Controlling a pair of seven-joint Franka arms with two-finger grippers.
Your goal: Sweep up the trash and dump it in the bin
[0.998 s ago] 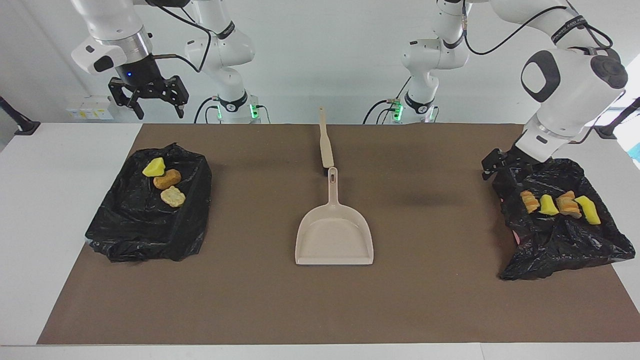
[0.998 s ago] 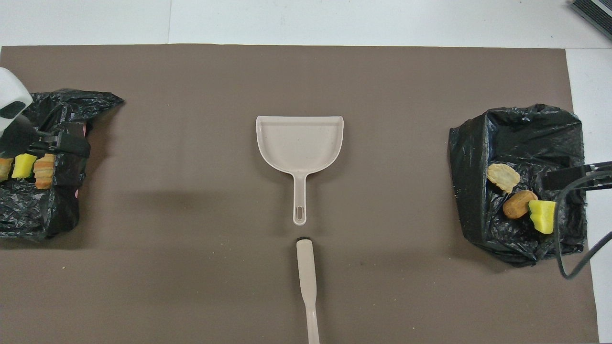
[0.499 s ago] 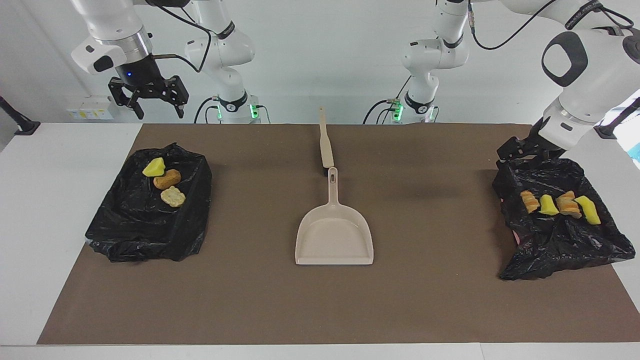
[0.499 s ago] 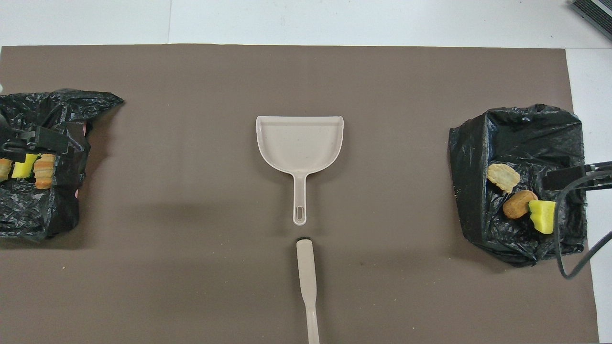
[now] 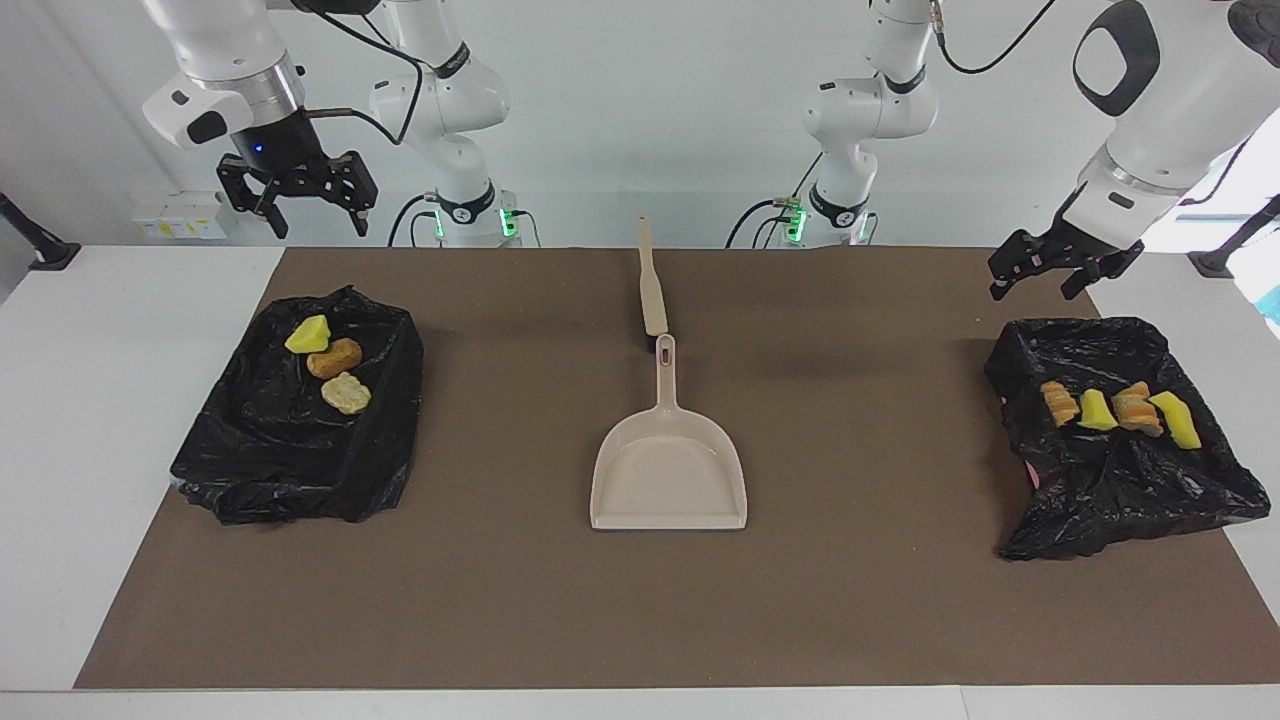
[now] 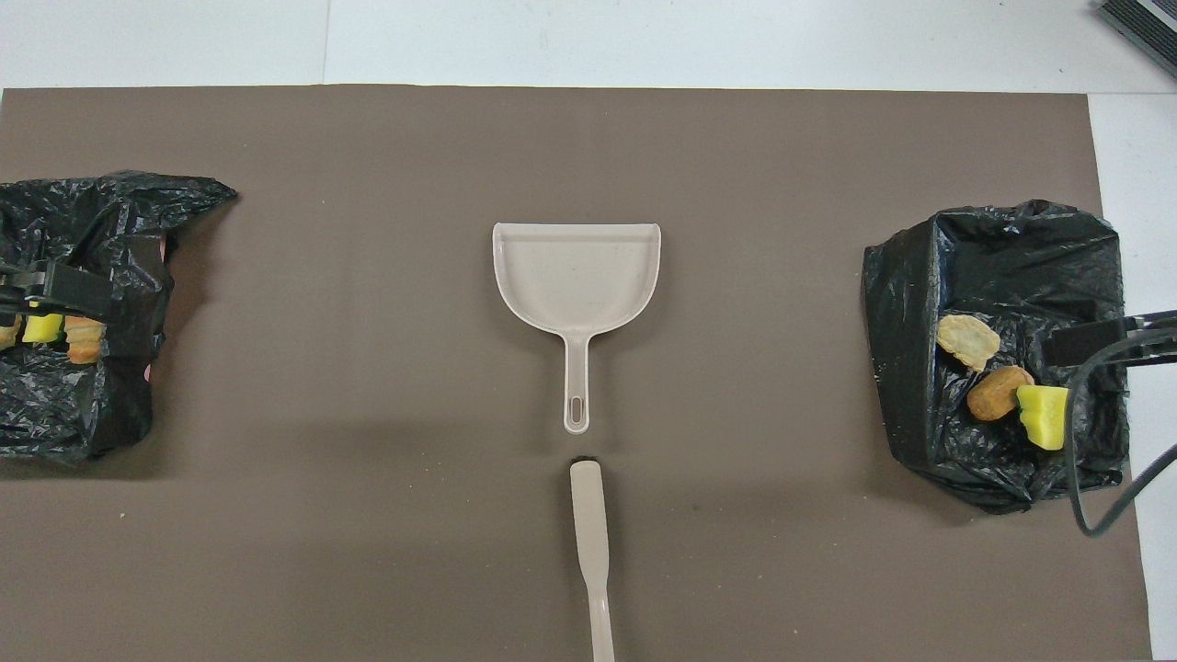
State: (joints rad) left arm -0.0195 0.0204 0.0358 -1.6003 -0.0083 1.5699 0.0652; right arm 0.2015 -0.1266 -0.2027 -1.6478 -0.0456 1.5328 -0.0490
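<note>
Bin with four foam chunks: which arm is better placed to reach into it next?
Left, probably: the open left tool hangs right by that bin; the open right tool waits at the right arm's end of the table.

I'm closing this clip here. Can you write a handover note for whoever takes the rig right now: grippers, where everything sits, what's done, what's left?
Left gripper: open, empty, raised over the robots' edge of the bin bag at the left arm's end.
Right gripper: open, empty, waiting in the air near its base.
Trash: four chunks lie on the left-end bag; three chunks lie on the bin bag at the right arm's end.
Dustpan: empty, mid-mat, handle toward the robots. Brush lies in line with it, nearer the robots.
Done: no loose chunks show on the mat.
Left: apparently nothing to sweep; the tools lie unheld.
</note>
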